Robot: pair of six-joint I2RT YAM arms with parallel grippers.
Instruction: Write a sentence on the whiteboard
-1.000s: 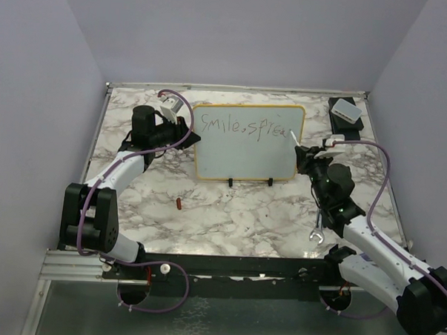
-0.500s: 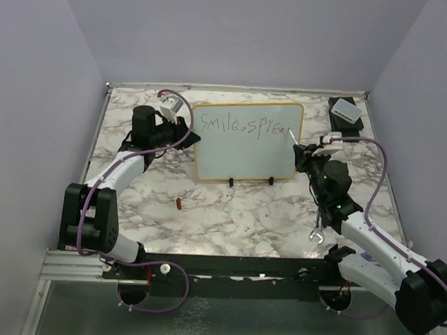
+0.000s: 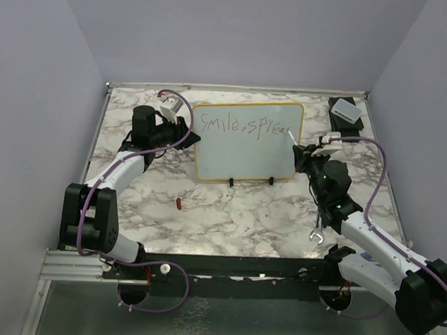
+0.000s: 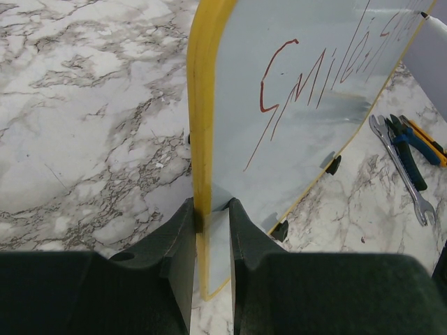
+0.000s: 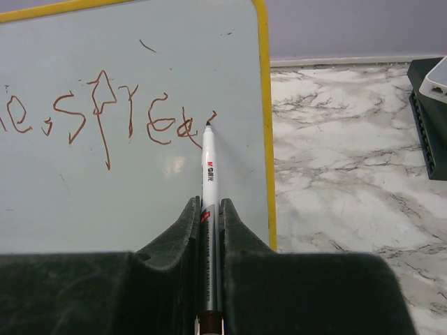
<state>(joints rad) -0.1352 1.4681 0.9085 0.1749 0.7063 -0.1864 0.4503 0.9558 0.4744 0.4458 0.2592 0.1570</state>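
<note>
Left arm (image 3: pixel 116 170) and right arm (image 3: pixel 372 237) outstretched, left claw (image 4: pixel 209 213) and right claw (image 5: pixel 209 207) tight in grips.

The whiteboard (image 5: pixel 140 188) has a smooth, glossy, pale grey-white face that carries soft reflections. Its yellow rim is smooth and looks like plastic with a satin finish. The sentence (image 5: pixel 105 118) is dull reddish-brown ink, matt against the gloss. The desk (image 4: pixel 91 139) is marble-patterned and smooth, with a low sheen. The left tool (image 4: pixel 209 213) and right tool (image 5: pixel 209 209) are black moulded plastic, matt and finely grained. The marker (image 5: pixel 209 167) has a glossy white plastic barrel. The wrench (image 4: pixel 400 167) is bright bare metal. The pliers (image 4: pixel 408 150) have matt blue handle sleeves.
</note>
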